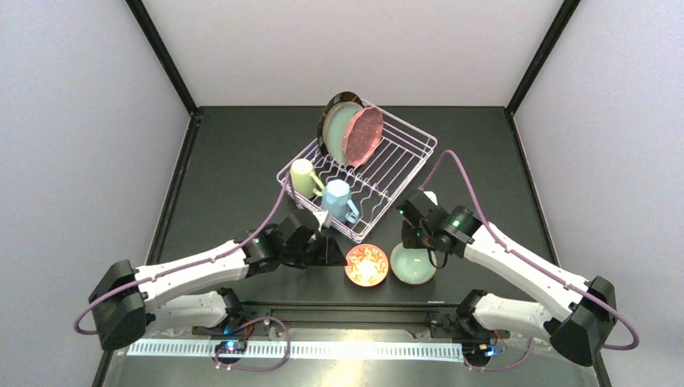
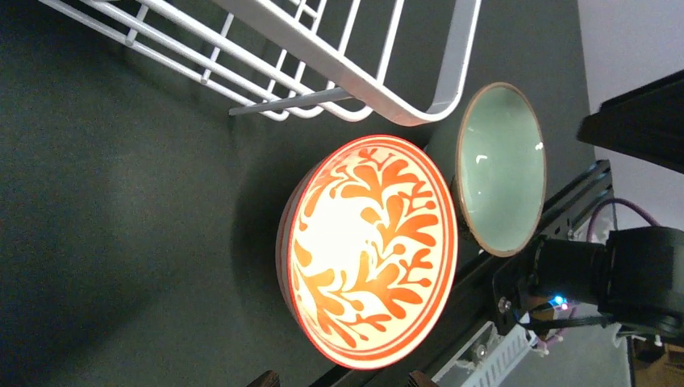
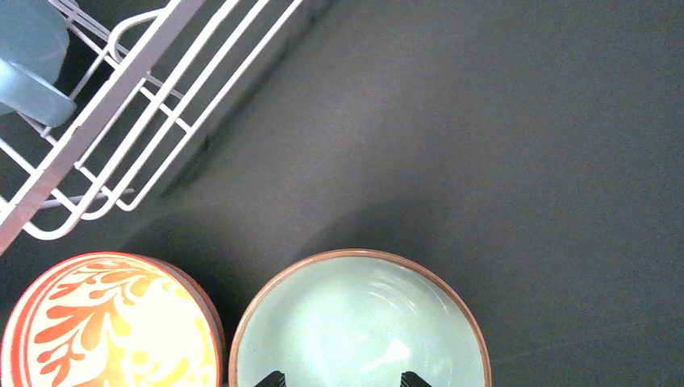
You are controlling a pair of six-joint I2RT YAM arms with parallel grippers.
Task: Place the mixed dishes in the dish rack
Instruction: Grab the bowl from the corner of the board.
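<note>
Black left gripper (image 2: 343, 380) gapes empty at the red-orange bowl (image 1: 366, 265); mint bowl (image 1: 413, 264) sits just beside it on the bench (image 1: 234, 177) by the dish rack (image 1: 399, 165), under the equally open, empty right gripper (image 3: 339, 380). Probably glazed ceramic: stiff, slick, chippable, so pinch the rim.

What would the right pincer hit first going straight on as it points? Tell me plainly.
The mint bowl: the open right pincer points into its hollow, so it would likely meet the bowl's inside first, though the gap is unclear. The red-orange bowl lies aside.
</note>
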